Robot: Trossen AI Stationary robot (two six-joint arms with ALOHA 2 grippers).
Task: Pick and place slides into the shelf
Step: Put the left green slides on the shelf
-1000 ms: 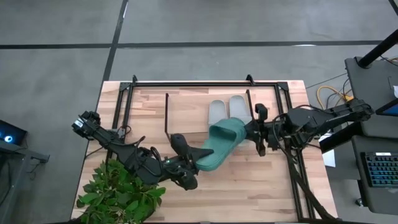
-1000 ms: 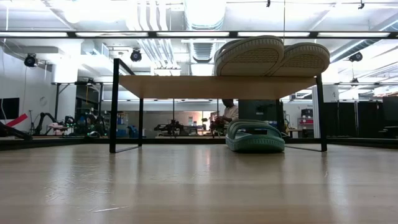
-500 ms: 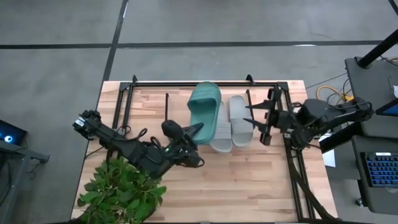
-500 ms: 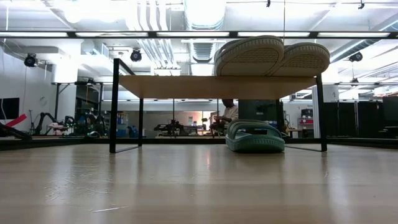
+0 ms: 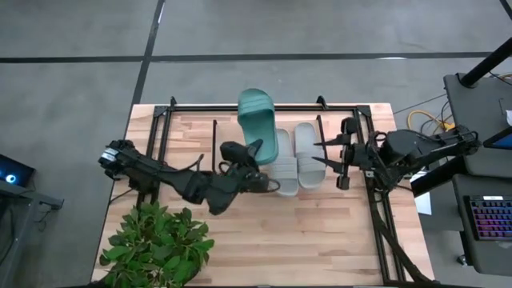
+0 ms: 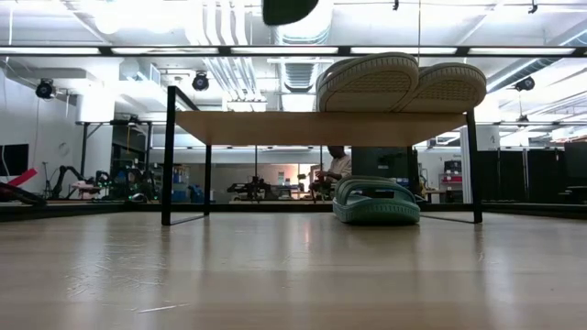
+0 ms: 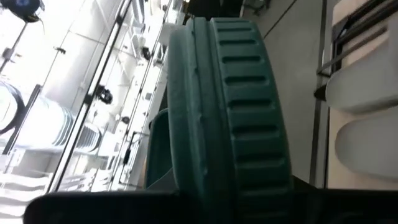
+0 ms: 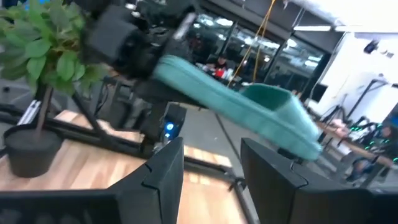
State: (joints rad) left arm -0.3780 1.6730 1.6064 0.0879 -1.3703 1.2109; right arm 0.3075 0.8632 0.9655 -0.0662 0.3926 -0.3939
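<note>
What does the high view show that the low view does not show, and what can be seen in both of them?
Only the high view shows both arms: the left claw holds a teal slide in the air beside the two grey slides, the right claw stands open at their other side, and a green plant sits at the table's near corner. Only the low view shows a second teal slide on the table under the shelf, and a person far behind. Both views share the grey slides lying on the shelf.

High cam overhead, low cam table-level; both share shelf (image 5: 240, 128), wrists close-up.
</note>
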